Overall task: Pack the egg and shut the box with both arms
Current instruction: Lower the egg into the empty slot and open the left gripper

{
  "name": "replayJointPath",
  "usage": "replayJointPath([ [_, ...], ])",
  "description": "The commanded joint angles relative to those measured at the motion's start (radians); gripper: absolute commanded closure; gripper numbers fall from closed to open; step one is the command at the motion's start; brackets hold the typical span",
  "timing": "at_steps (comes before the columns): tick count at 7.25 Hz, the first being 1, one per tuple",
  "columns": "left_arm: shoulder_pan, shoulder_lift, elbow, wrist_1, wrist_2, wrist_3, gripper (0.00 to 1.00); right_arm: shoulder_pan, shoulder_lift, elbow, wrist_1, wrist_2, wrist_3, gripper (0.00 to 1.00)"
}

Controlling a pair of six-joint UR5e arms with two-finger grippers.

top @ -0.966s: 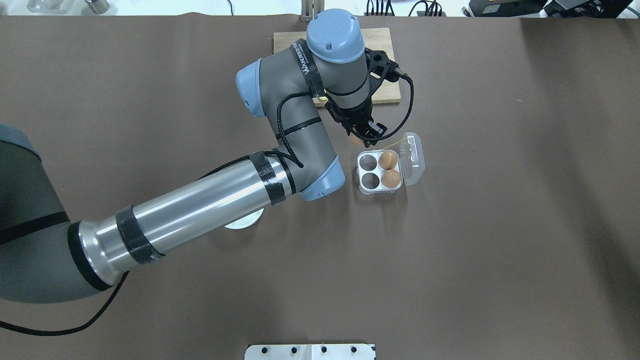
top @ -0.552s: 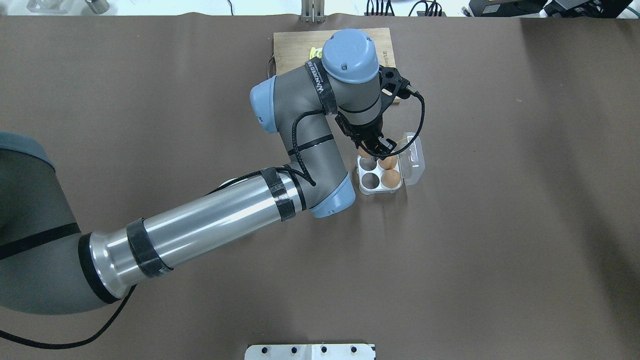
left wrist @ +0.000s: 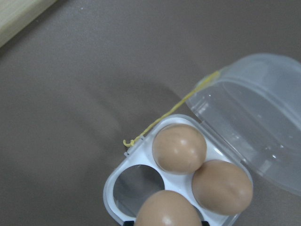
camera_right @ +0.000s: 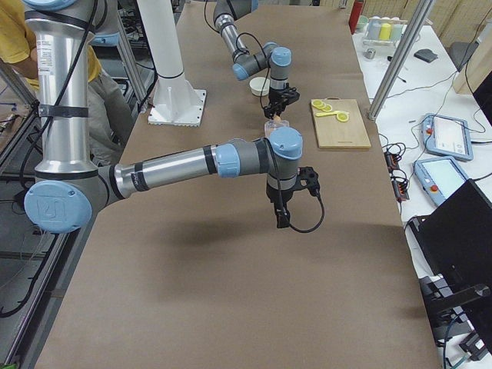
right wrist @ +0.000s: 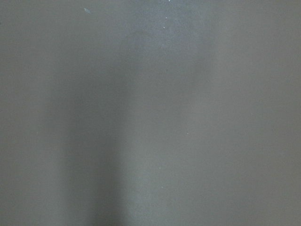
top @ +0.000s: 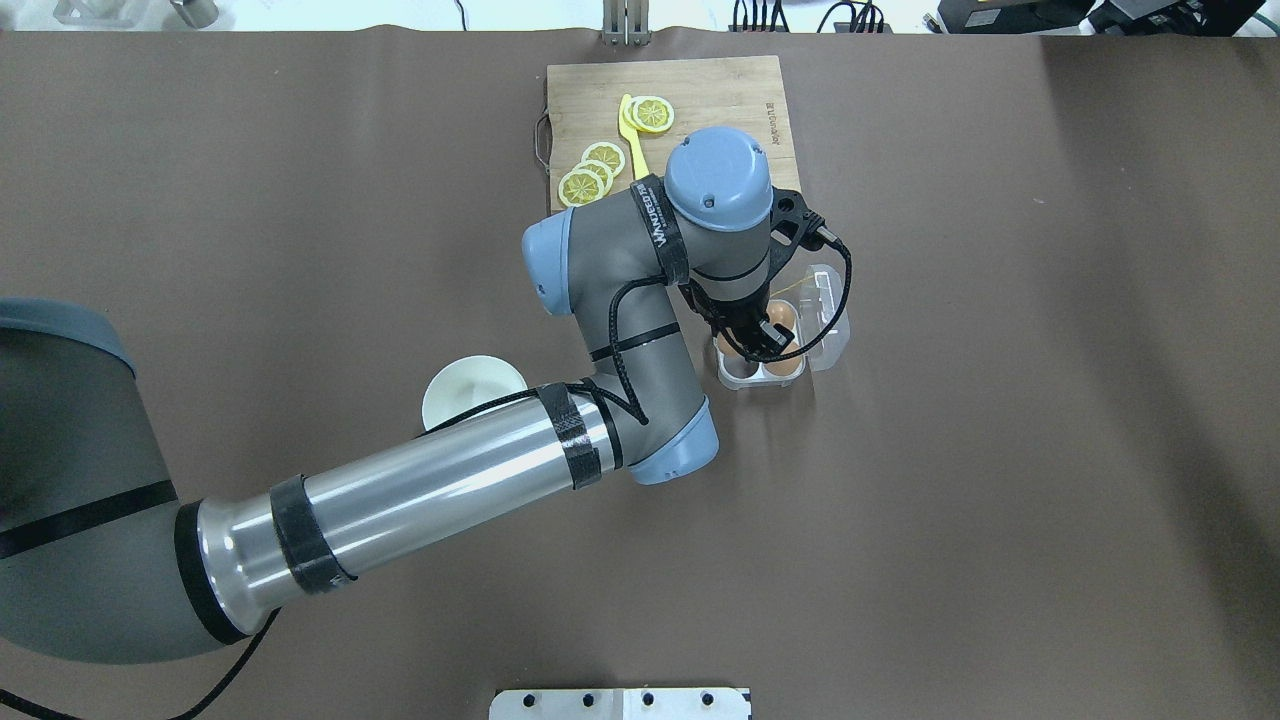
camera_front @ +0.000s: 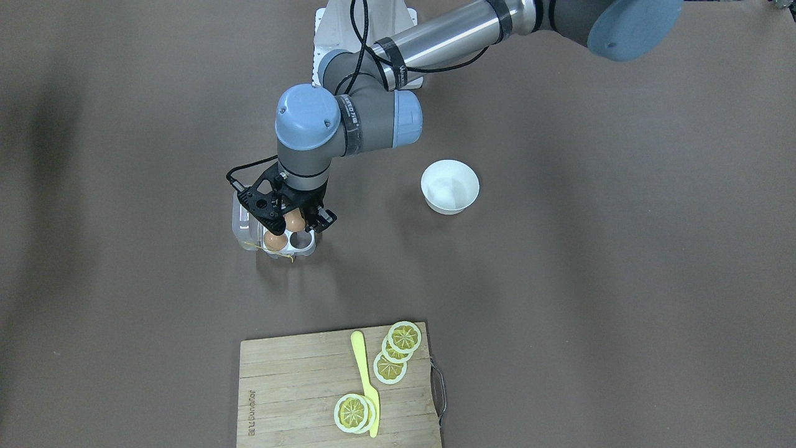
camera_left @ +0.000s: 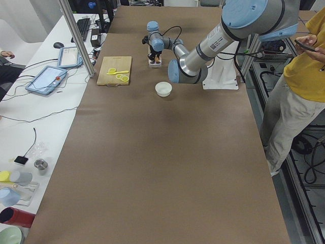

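Observation:
My left gripper (camera_front: 297, 223) is shut on a light orange-brown egg (camera_front: 294, 219) and holds it just above the clear four-cell box (camera_front: 249, 231), on its empty side. It also shows in the overhead view (top: 755, 340). In the left wrist view the held egg (left wrist: 164, 209) sits at the bottom edge, next to two eggs in their cells (left wrist: 179, 148) (left wrist: 222, 187) and one bare cell (left wrist: 136, 186). The lid (left wrist: 254, 117) lies open with the yellow string (left wrist: 160, 123) at its corner. My right gripper (camera_right: 283, 219) hangs over bare table; I cannot tell if it is open or shut.
A white bowl (camera_front: 449, 186) stands empty on the robot's left of the box, partly under my left forearm in the overhead view (top: 465, 385). A wooden cutting board (camera_front: 298, 386) with lemon slices (camera_front: 398, 348) and a yellow knife (camera_front: 364, 379) lies beyond the box.
My left gripper has moved with the egg from beside the box's far corner to over the box. The arm has uncovered the cutting board and part of the bowl.

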Motion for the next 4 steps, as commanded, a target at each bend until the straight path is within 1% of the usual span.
replayJointPath([
  [1, 0.006, 0.001, 0.004, -0.002, 0.011, -0.002, 0.77, 0.0, 0.001, 0.0, 0.0, 0.001, 0.001, 0.0],
  [2, 0.004, 0.0, -0.002, -0.011, 0.011, -0.003, 0.41, 0.0, 0.001, 0.002, 0.001, 0.001, 0.0, 0.0],
  [3, 0.001, -0.002, -0.005, -0.019, 0.01, -0.009, 0.03, 0.0, -0.001, 0.002, 0.001, 0.001, 0.001, 0.0],
  [4, 0.0, -0.002, -0.008, -0.02, 0.01, -0.037, 0.03, 0.0, -0.001, 0.002, 0.001, 0.001, 0.001, 0.0],
])
